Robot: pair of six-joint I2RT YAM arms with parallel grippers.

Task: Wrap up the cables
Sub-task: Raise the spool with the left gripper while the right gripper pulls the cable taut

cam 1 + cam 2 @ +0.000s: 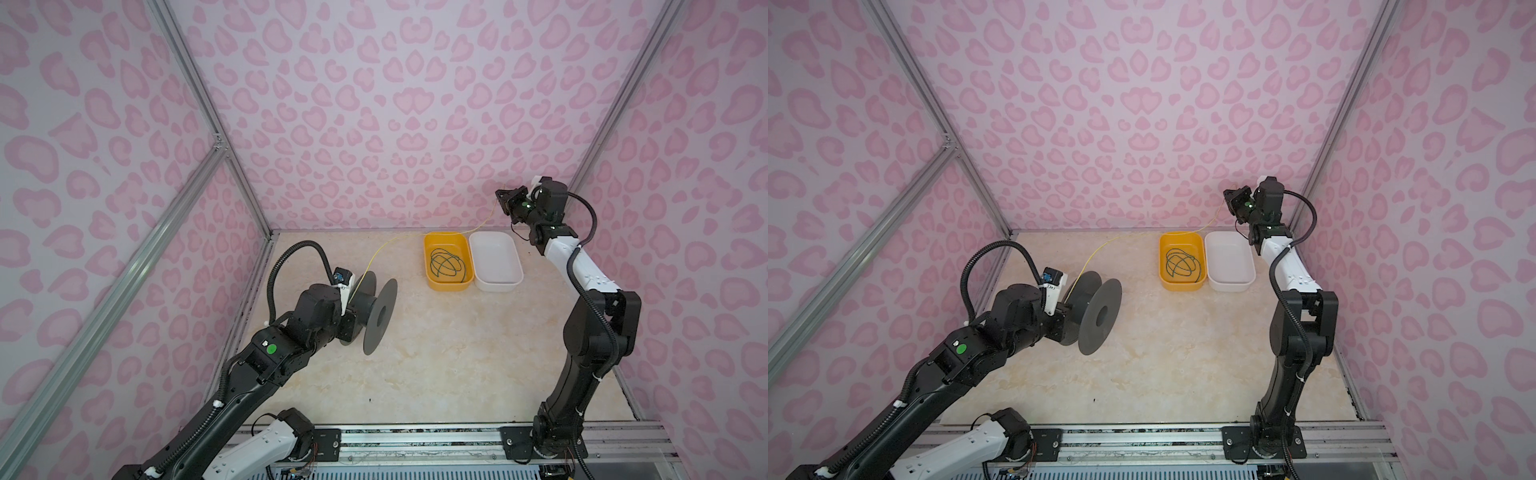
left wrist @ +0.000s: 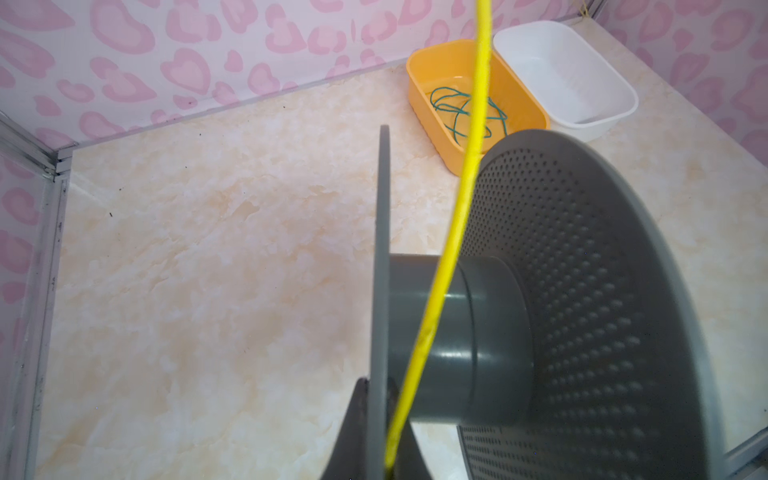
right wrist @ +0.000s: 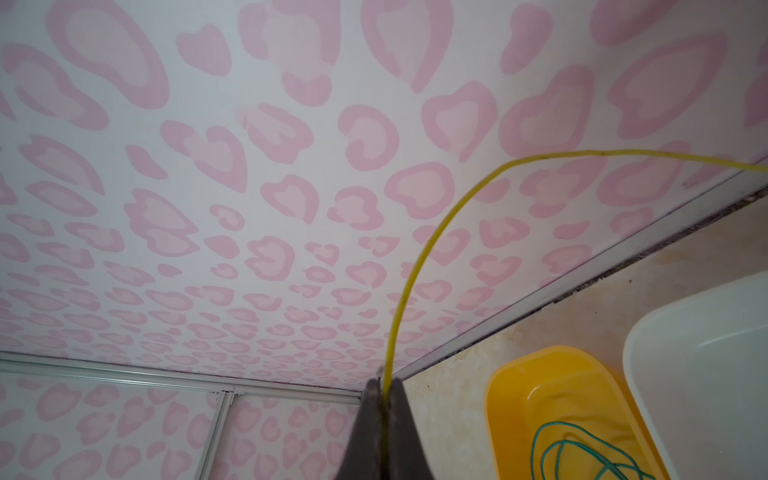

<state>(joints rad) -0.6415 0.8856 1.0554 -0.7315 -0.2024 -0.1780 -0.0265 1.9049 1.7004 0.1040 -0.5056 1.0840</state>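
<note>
L gripper (image 2: pixel 380 419) is pinching grey spool (image 2: pixel 478 332) flange plus yellow cable (image 2: pixel 480 104) end; R gripper (image 3: pixel 384 386) is gripping the cable high, prob. for winding.

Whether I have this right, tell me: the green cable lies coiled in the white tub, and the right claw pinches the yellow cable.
Wrong tub: both top views show the green cable coiled in the yellow tub, beside the white tub. The right claw does pinch the yellow cable, as the right wrist view shows.
</note>
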